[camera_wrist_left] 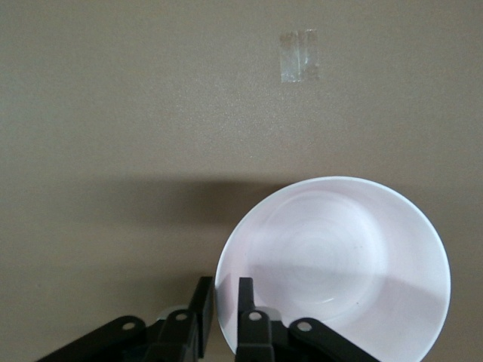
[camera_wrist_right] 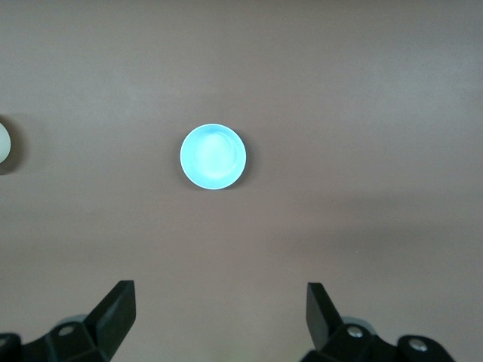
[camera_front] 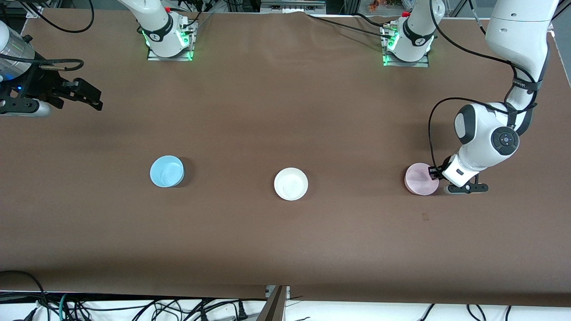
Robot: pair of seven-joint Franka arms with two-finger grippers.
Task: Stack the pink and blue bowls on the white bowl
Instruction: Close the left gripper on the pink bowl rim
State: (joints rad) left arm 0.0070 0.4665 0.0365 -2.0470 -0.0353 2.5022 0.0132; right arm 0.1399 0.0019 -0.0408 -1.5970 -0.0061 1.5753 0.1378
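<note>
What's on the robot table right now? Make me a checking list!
Surface: brown table, one piece of tape.
Job's things: blue bowl, white bowl, pink bowl, in a row, none stacked.
Clutter: nothing seen.
Grippers: left gripper closing on the pink bowl's rim; right gripper open, high over its end of the table.
Cables: loose cables below the table's near edge.
Surroundings: lit arm bases.

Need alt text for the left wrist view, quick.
The left gripper is closing its fingers on the rim of the pink bowl, one finger inside and one outside. The bowl sits on the brown table, near a tape scrap.
</note>
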